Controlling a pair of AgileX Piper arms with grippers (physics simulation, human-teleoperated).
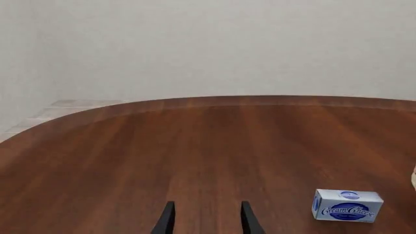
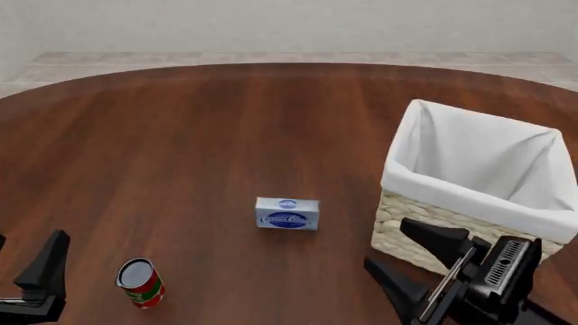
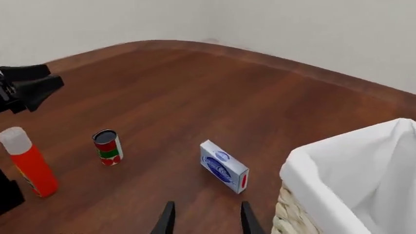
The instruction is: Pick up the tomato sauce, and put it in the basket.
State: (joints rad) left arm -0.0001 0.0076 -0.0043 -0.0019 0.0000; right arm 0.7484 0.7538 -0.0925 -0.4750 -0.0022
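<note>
The tomato sauce can [image 2: 140, 283], red label with a silvery top, stands upright on the table at the front left; it also shows in the right wrist view [image 3: 108, 147]. The wicker basket [image 2: 424, 220] with white cloth lining stands at the right, also in the right wrist view [image 3: 305, 192]. My left gripper [image 2: 32, 247] is open and empty, just left of the can and apart from it. My right gripper [image 2: 386, 242] is open and empty, in front of the basket's near left corner. The can is out of the left wrist view.
A blue-and-white cream cheese box [image 2: 287, 213] lies mid-table between can and basket, also in the left wrist view [image 1: 348, 205]. A red bottle with a white cap [image 3: 29, 168] stands near the can in the right wrist view. The table's curved far edge [image 2: 289, 66] meets the floor.
</note>
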